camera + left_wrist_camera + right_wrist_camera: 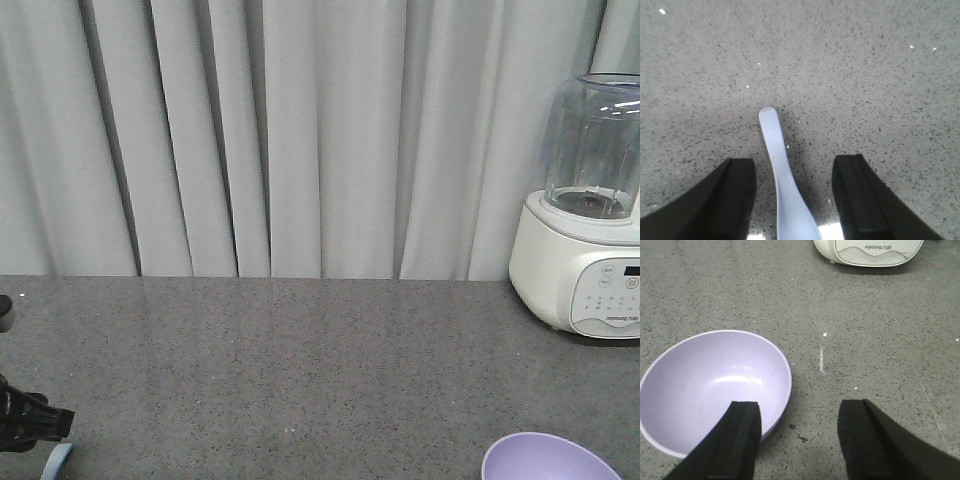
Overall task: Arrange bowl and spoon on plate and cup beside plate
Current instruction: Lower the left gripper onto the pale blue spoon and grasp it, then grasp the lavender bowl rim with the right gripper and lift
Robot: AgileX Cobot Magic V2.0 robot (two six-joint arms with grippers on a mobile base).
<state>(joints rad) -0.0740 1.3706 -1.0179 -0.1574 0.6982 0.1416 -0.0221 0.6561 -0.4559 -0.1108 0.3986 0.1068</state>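
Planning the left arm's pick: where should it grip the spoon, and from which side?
Likely the handle, from above: the spoon lies flat on the counter, its narrow handle between the fingers of the open left pincer, which can close across it.

Surface: grey speckled countertop [300, 370], flat and matte.
Near right: lavender bowl [715, 390], upright on the countertop, open side up.
Near left: pale-blue spoon [782, 185], lying lengthwise on the stone.
Far right: white appliance [580, 270] with a clear jar, well apart from the bowl.
Beside bowl: short pale scratch [822, 361].
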